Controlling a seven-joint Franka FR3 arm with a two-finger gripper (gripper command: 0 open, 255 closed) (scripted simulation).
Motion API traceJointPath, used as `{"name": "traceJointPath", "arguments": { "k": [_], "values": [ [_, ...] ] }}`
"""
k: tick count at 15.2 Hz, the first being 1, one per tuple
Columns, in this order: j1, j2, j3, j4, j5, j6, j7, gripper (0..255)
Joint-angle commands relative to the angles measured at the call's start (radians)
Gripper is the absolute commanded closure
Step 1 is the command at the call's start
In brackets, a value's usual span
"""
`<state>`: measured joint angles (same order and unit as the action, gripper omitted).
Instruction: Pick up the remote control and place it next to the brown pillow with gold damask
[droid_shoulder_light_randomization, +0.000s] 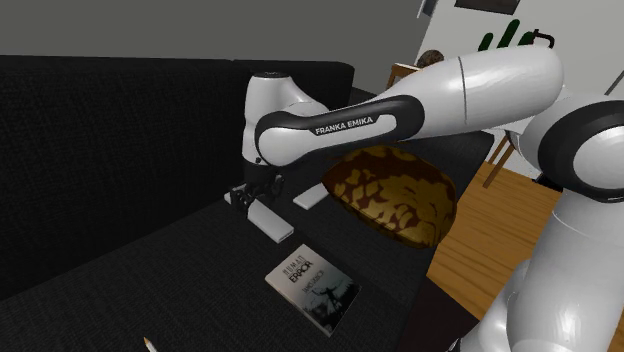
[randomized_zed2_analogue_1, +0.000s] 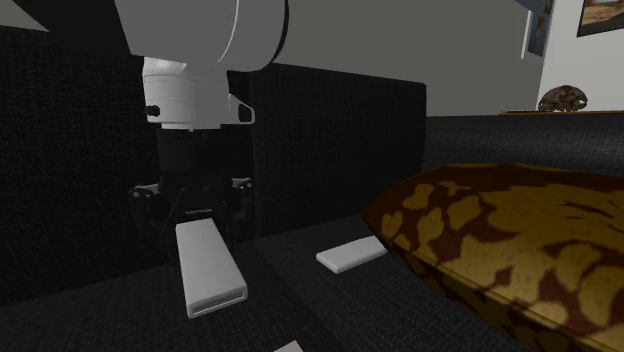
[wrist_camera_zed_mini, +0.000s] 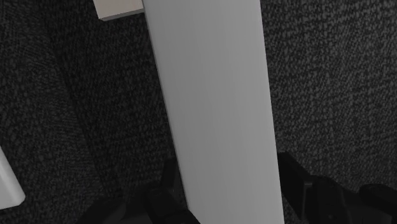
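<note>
Remote: a plain pale-grey slab on the black sofa, at the left of the seat in the shoulder view. It is caught at its far end by the claw. In the wrist view the two black fingers press against its long edges, so the claw looks clamped on it. Most of its length sticks out beyond the fingertips. I cannot tell whether it rests on the seat or is just clear of it.

Its long axis runs from the claw down and to the right in that view, toward the book lying nearer the front edge.

Right of the remote lies a small flat white piece, just beside the pillow's left edge. Then comes the brown-and-gold pillow itself, near but apart from the remote.

The carry therefore probably goes rightward across the seat. Because the grip is at one end, the free end may droop or swing. The white piece takes up part of the spot beside the pillow.
</note>
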<state>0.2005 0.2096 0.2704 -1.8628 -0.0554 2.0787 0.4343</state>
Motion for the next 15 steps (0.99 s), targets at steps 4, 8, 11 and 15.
{"name": "traceJointPath", "arguments": {
  "k": [4,8,11,15],
  "values": [
    [-0.002,-0.022,0.002,0.039,0.008,-0.061,-0.005,255],
    [-0.002,-0.036,0.003,0.077,0.013,-0.111,-0.008,255],
    [-0.002,-0.044,0.003,0.107,0.015,-0.149,-0.010,255],
    [-0.002,-0.051,0.004,0.152,0.018,-0.201,-0.011,255]
  ]
}}
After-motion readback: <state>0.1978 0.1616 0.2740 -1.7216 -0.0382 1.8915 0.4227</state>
